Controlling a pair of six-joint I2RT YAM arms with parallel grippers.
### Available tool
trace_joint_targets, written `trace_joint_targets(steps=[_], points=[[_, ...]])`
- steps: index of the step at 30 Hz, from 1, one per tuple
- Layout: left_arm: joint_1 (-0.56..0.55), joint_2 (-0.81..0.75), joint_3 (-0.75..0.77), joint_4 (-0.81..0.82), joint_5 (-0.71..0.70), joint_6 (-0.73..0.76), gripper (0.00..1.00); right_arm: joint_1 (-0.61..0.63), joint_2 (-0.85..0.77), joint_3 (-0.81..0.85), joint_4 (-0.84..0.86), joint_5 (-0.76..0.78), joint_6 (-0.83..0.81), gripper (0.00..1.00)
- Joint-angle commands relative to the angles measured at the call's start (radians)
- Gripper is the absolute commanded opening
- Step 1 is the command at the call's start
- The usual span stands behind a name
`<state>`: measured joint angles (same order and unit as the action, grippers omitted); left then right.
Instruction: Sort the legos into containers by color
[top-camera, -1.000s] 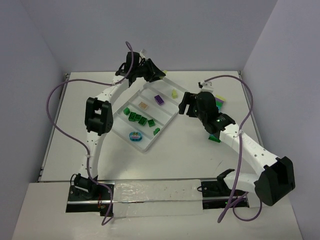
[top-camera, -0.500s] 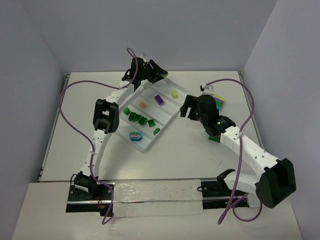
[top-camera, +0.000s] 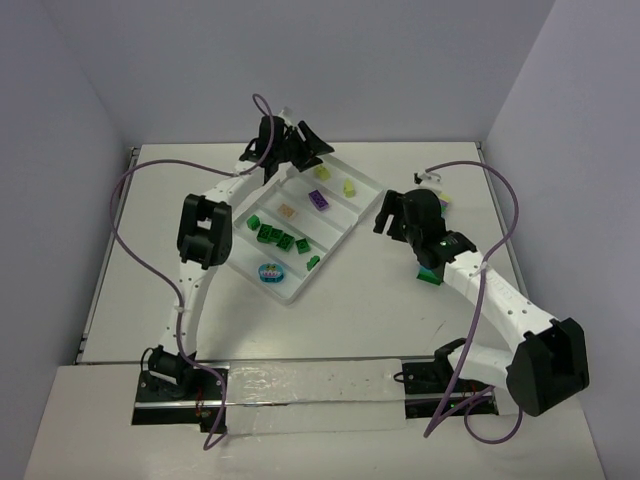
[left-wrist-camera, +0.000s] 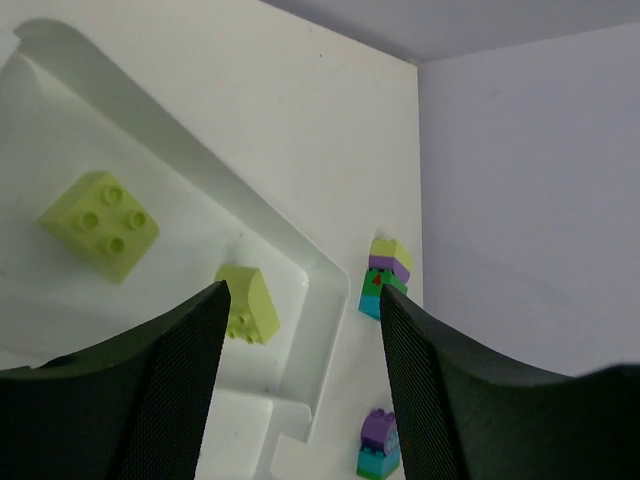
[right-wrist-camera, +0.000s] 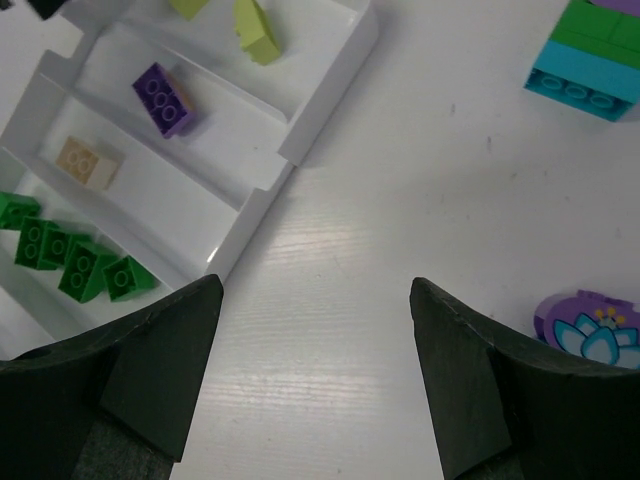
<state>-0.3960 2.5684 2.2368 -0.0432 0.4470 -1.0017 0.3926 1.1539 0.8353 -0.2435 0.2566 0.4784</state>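
The white table carries the white tray, which is set slantwise, left of the middle. The left gripper is held above the far end of the tray. Its jaws are seen moderately apart in the wrist view and nothing is between them. The right gripper is held over bare table just beside the right edge of the tray, with its jaws wide and nothing in them.

A multi-colour stack, green on a teal base, is seen on the table outside the tray. It lies ahead and to the right of the right gripper, and the right arm is clearly the nearer one. Its long axis runs almost parallel to the line between the two fingers, so it is judged that the wrist must be turned before the narrow side can be taken. A purple piece with a flower print lies close to the right finger.

Inside the tray, two yellow-green bricks lie in the farthest compartment, under the left gripper. A purple brick, a peach brick and several green bricks lie in the next three compartments, one colour in each.
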Motion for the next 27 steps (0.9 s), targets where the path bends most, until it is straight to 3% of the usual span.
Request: trace_joint_targets(steps=[1,9,16,27], points=[[-0.034,-0.220,-0.081,-0.010,-0.008,0.096,0.68,-0.053,-0.045,-0.021,-0.058,0.061,0.021,0.83],[-0.126,-0.507,-0.238,-0.264,-0.141,0.316,0.71,-0.234,0.011,-0.055,-0.224,0.130,0.194,0.84],[-0.164,-0.774,-0.570,-0.278,-0.188,0.374,0.72,-0.341,0.062,-0.108,-0.215,0.094,0.254,0.84],[-0.197,-1.000,-0.745,-0.327,-0.243,0.373,0.72,-0.385,0.228,-0.127,-0.117,0.026,0.207,0.84]])
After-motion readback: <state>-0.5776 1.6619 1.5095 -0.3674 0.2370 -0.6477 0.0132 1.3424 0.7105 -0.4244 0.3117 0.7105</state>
